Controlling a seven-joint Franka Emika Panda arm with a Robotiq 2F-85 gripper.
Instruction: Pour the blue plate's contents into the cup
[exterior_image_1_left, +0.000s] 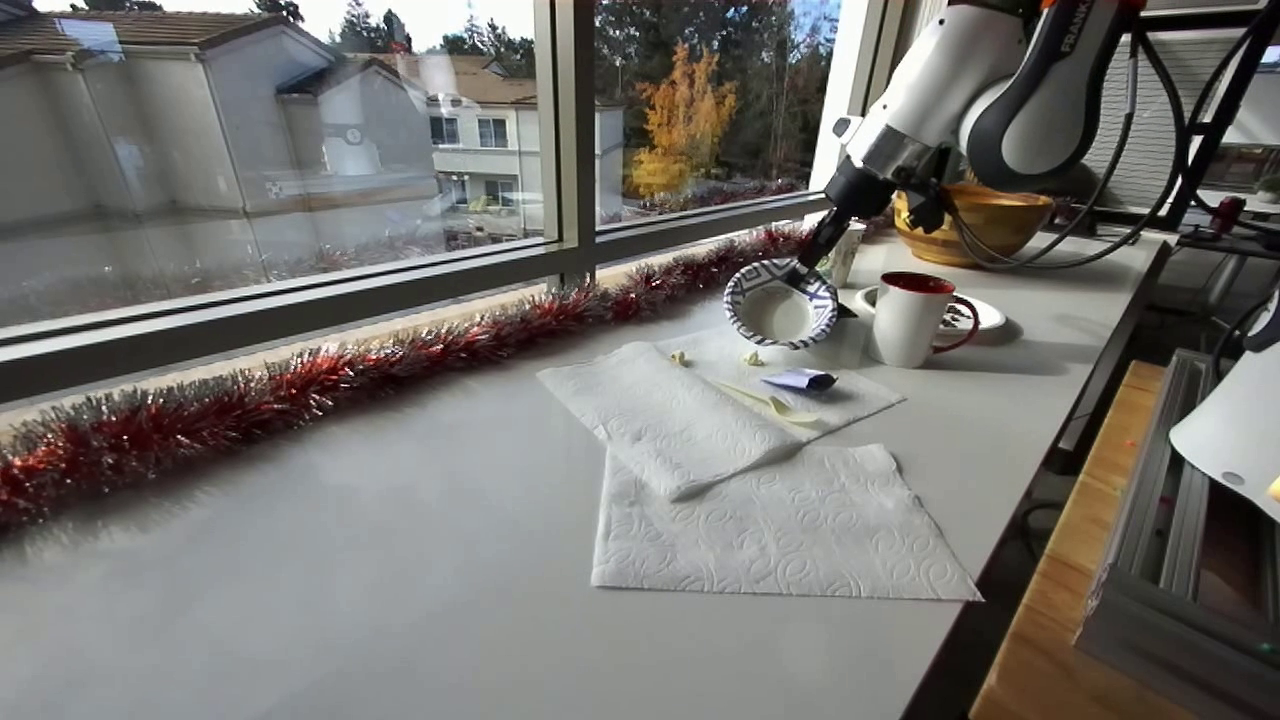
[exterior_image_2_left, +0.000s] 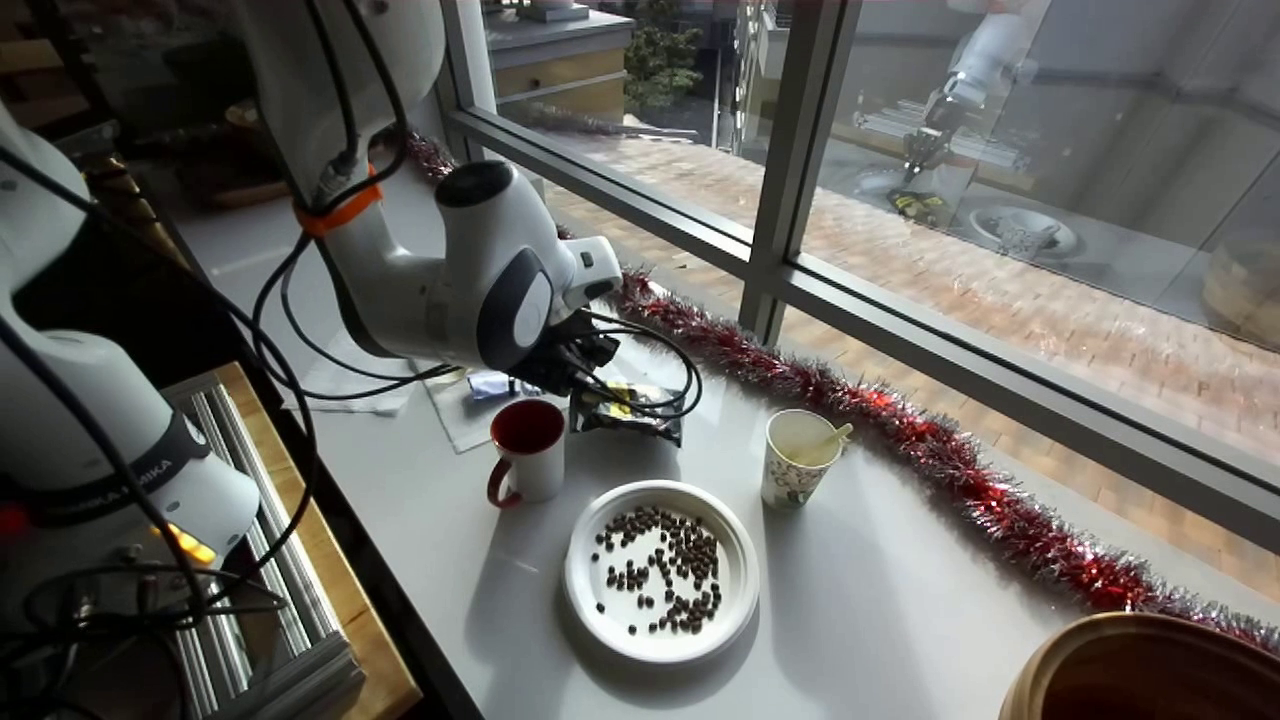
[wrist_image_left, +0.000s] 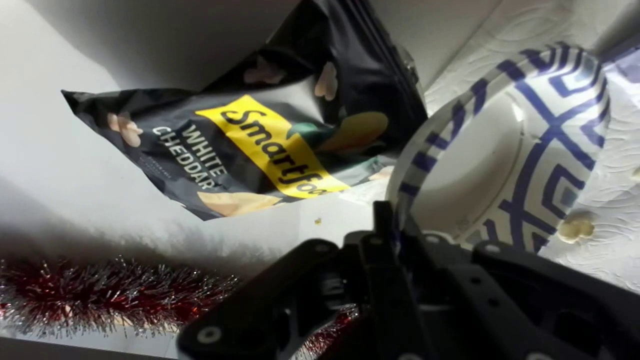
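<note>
Blue-and-white paper bowl (exterior_image_1_left: 780, 314) is in the end effector (wrist_image_left: 397, 227), pinched at the rim. It's tilted steeply, blue-patterned inside facing out in an exterior view, over the embossed paper towels (exterior_image_1_left: 790, 530); can't tell if its low edge touches. Popcorn pieces (exterior_image_1_left: 752, 358), a pale yellow spoon (exterior_image_1_left: 793, 413) and a small purple packet (exterior_image_1_left: 797, 380) lie on the towels. White mug (exterior_image_1_left: 900, 325), red inside and handle, upright on the counter (exterior_image_1_left: 350, 560) near the bowl. Black Smartfood White Cheddar bag (wrist_image_left: 260, 135) just beside the mug. Further out: white plate (exterior_image_2_left: 580, 570) with scattered dark brown pieces (exterior_image_2_left: 690, 548), floral paper cup (exterior_image_2_left: 788, 482) holding a pale yellow utensil (exterior_image_2_left: 840, 436), large golden-brown bowl (exterior_image_1_left: 1000, 215). Red-and-silver tinsel garland (exterior_image_1_left: 400, 362) along the window side.
</note>
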